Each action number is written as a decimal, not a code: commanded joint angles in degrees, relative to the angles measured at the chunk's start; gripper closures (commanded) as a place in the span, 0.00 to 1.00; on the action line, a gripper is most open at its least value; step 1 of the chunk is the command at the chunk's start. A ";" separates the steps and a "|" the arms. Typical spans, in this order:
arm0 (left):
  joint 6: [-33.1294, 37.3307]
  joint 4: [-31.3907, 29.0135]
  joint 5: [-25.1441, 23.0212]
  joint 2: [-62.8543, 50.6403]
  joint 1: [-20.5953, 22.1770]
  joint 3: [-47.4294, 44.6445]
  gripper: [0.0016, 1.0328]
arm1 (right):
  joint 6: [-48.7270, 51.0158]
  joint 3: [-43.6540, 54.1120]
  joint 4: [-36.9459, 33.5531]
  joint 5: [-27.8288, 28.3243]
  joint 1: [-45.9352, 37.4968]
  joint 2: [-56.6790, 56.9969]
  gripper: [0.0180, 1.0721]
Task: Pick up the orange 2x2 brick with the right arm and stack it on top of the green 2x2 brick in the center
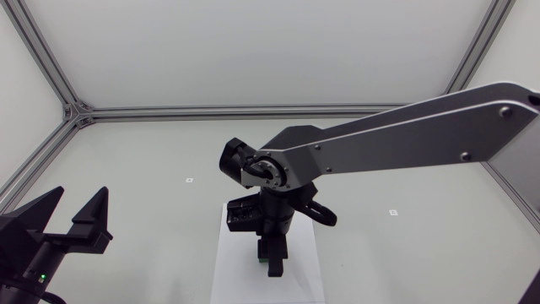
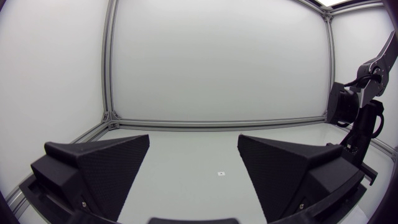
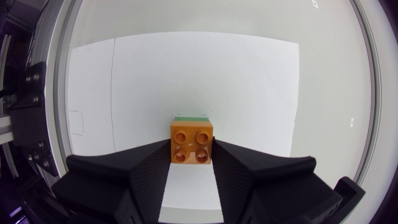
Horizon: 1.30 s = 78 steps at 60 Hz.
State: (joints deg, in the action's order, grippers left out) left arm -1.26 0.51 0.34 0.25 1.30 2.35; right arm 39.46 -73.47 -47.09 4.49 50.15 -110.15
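Right jaws clamp the orange brick (image 3: 192, 142) from both sides, studs facing the cam. Green brick (image 3: 190, 116) peeks out just past its far edge, so you're right over it, approx aligned; can't tell if seated. 1 orange, 1 green, over the white sheet (image 1: 226, 274) mid bench. Left jaws spread wide, holding nothing, well apart
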 commanded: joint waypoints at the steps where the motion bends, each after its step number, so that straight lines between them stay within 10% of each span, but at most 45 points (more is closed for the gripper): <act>1: 0.73 -0.87 -0.25 0.45 -0.16 -2.35 0.04 | -0.26 2.46 0.16 0.34 0.65 -1.21 0.54; 78: 0.73 -0.87 -0.25 0.45 -0.16 -2.35 0.04 | -0.53 2.19 1.39 0.43 0.74 -1.47 0.56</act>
State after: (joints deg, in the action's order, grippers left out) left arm -1.26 0.49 0.32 0.25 1.30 2.35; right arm 39.42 -72.03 -46.11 4.71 50.33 -110.26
